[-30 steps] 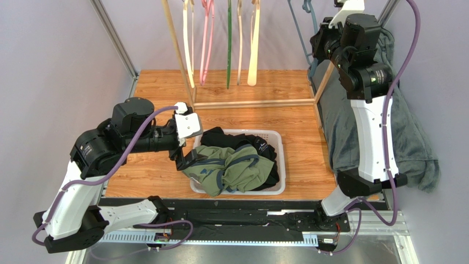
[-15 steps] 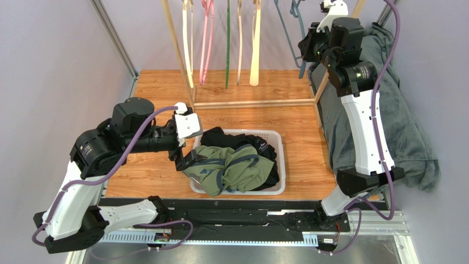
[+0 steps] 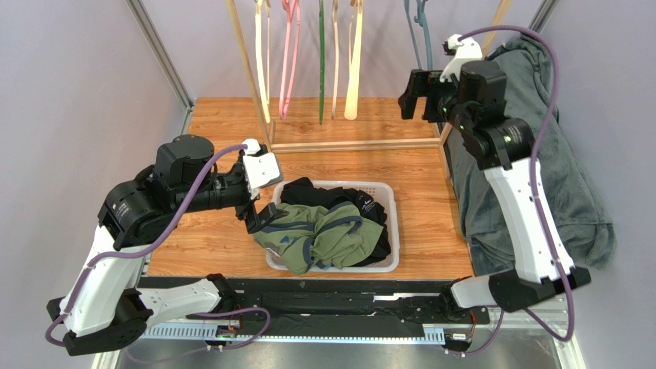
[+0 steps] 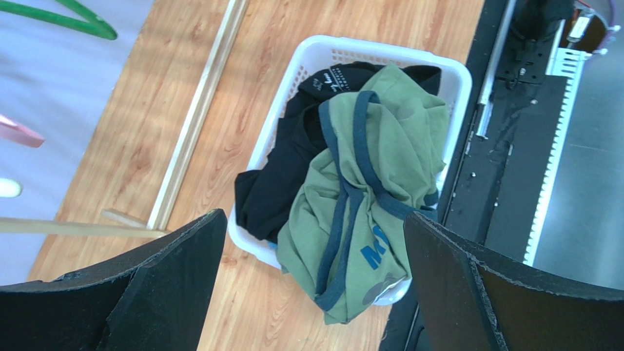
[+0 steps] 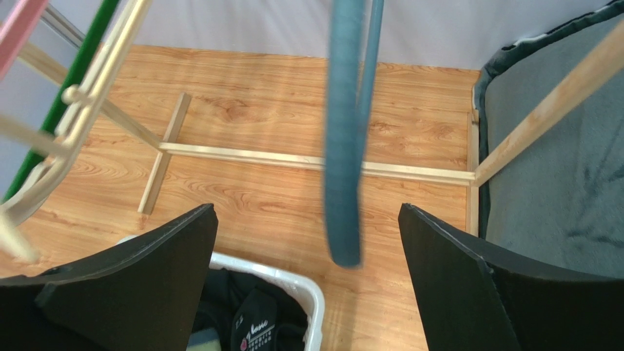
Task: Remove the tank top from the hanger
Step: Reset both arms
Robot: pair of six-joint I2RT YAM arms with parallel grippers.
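Observation:
The tank top [image 3: 323,234] is olive green with navy trim. It lies crumpled in a white basket [image 3: 393,231] on top of black clothing, free of any hanger. In the left wrist view the tank top [image 4: 366,183] spills over the basket's [image 4: 293,73] near rim. My left gripper [image 3: 258,198] hovers open at the basket's left edge, empty. A bare teal hanger [image 3: 420,14] hangs on the rail at the back right. My right gripper [image 3: 420,98] is open just below it. In the right wrist view, the hanger [image 5: 344,146] dangles, blurred, between the spread fingers [image 5: 307,285], untouched.
Cream, pink and green hangers [image 3: 320,61] hang from the wooden rack at the back. Its base bar [image 3: 354,144] crosses the table behind the basket. A grey cloth lies beside the rack, to its right. Black clothing [image 3: 308,192] fills the basket.
My right gripper has gone from shut to open and has moved down and left, away from the rail. The teal hanger now hangs free. The left arm has barely moved.

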